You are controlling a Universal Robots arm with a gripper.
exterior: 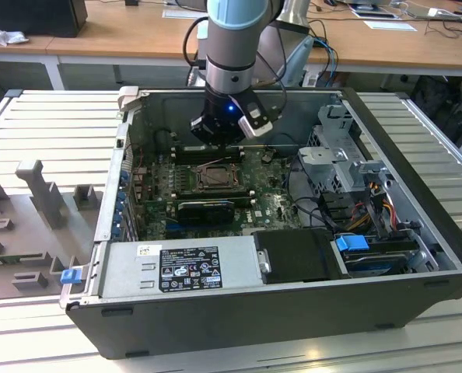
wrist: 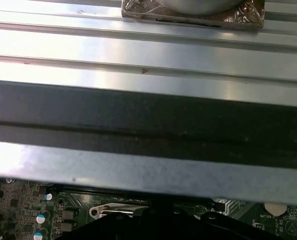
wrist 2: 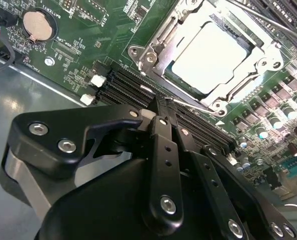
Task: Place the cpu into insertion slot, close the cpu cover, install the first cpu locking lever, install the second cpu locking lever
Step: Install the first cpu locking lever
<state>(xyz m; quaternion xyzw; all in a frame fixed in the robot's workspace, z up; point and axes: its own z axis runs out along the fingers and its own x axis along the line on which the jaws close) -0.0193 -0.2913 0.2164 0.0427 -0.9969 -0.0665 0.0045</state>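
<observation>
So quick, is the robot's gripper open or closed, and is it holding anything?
Gripper: closed, holding nothing, just above a thin locking lever beside the cpu.

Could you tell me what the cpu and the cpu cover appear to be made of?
The cpu looks like pale, matte silver-grey metal, smooth and evenly bright. The cpu cover seems to be thin stamped steel with a shiny finish, judging by its glinting edges, though plating can't be ruled out.
</observation>
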